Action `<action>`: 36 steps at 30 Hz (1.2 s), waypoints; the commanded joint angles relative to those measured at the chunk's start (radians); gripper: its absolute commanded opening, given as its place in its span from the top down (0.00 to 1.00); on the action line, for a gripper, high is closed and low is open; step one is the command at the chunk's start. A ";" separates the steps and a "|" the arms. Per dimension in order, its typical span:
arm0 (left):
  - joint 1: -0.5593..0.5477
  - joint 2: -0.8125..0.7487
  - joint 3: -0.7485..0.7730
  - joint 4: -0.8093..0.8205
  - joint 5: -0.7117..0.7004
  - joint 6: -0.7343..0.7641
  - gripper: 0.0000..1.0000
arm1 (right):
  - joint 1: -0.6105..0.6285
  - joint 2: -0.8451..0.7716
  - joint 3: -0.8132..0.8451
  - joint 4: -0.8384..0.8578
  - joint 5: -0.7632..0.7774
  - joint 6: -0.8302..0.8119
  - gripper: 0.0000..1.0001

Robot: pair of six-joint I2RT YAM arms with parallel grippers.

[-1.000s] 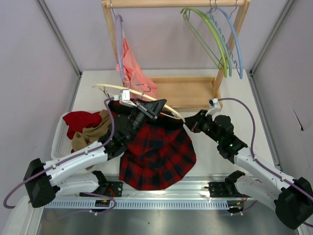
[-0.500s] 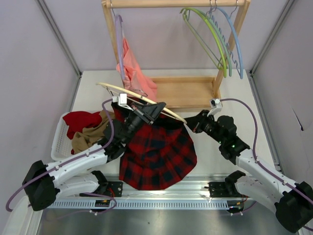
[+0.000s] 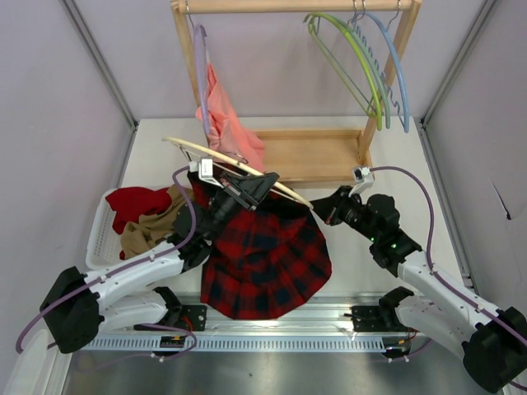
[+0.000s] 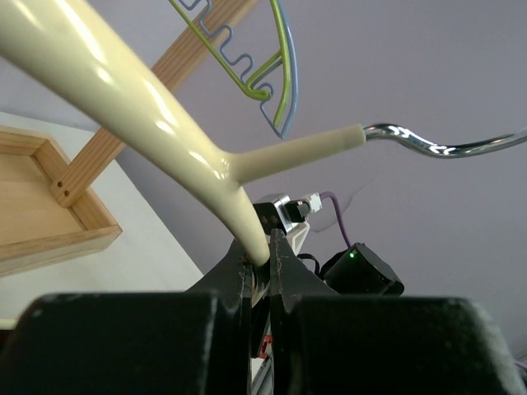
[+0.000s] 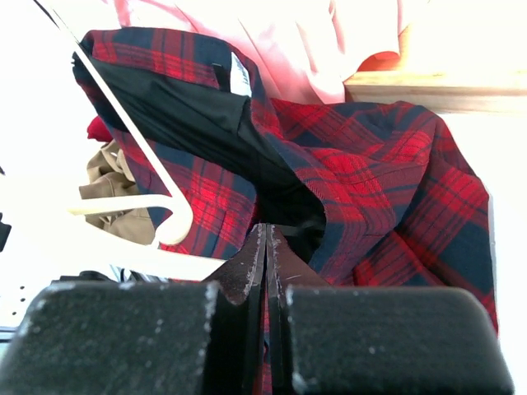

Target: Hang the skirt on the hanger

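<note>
Left gripper (image 4: 262, 247) — jaws clamped on hanger (image 4: 148, 115) arm. Right gripper (image 5: 265, 247) — jaws pinched together on skirt (image 5: 379, 181) waistband, at the skirt's 2 o'clock edge.

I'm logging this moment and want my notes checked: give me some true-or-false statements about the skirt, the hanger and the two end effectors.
1. The left end effector is shut on the cream hanger. True.
2. The right end effector is open and clear of the skirt. False: it is shut on the skirt's edge.
3. The cream hanger hangs on the wooden rack. False: it is held over the skirt, off the rack.
4. A pink garment hangs on the rack. True.
</note>
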 commanded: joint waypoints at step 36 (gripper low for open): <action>-0.001 -0.161 -0.136 0.042 0.207 0.043 1.00 | 0.010 0.075 0.094 -0.089 0.139 -0.045 1.00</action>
